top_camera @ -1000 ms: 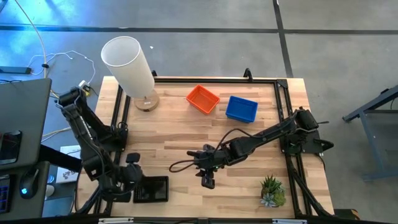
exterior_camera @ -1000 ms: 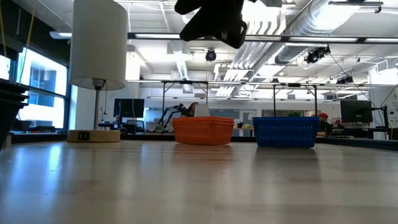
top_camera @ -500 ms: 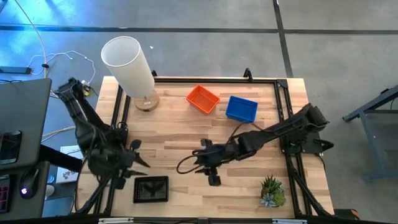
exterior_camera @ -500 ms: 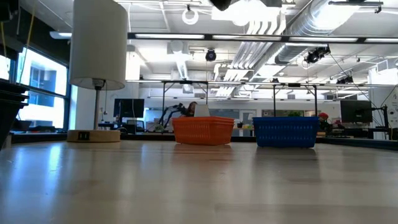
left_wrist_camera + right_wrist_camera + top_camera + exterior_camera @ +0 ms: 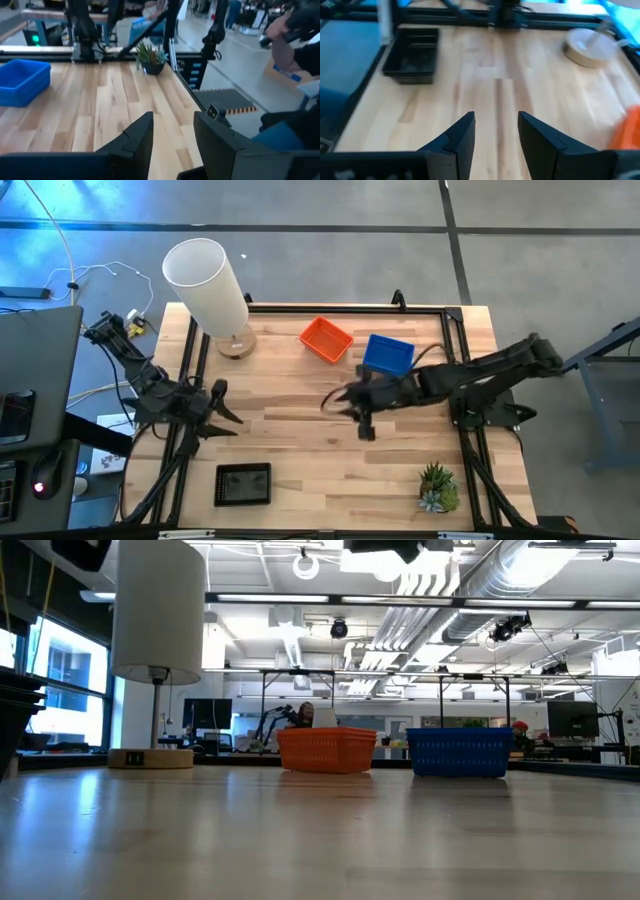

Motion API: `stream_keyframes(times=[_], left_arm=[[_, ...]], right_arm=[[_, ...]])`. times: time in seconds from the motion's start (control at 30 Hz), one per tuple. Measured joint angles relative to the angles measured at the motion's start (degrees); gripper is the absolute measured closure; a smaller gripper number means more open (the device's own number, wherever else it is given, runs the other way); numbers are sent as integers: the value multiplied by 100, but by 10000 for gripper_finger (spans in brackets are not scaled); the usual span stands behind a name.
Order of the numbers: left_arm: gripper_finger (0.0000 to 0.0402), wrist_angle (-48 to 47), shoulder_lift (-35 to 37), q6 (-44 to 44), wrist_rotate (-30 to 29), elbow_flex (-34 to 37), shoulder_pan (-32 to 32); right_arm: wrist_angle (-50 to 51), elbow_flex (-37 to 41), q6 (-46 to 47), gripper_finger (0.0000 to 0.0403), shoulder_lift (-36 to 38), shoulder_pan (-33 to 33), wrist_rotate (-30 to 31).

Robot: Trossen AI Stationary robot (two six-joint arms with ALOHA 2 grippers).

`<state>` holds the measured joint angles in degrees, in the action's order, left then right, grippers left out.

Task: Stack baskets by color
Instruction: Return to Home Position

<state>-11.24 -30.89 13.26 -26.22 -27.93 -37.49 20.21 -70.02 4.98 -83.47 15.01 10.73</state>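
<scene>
Orange basket [image 5: 326,339], blue basket [image 5: 388,354], black basket [image 5: 243,484]

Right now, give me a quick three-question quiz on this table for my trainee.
1. True or false: the black basket lies apart from the orange basket and the blue basket, which sit side by side.
2. Which basket is nearest the lamp? A orange, B blue, C black.
3. Fill in: the left pincer and the right pincer are both ___ and hold nothing.

Key: 1 true. 2 A. 3 open.
</scene>
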Motion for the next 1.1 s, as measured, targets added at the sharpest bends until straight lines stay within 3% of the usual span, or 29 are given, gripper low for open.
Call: stream_keyframes(times=[0.33,0.57,0.77,1.1], left_arm=[[271,560,974,-550,299,855,665],[271,446,1586,-643,519,1137,1003],[271,428,2062,-623,656,1569,1179],[271,823,2713,-862,877,2237,1236]], right_arm=[[-1801,2451,404,268,2001,-346,32],[-2288,3768,418,268,3508,-337,275],[-2398,4484,385,268,4638,-337,321],[-1623,4897,100,268,6071,-337,104]])
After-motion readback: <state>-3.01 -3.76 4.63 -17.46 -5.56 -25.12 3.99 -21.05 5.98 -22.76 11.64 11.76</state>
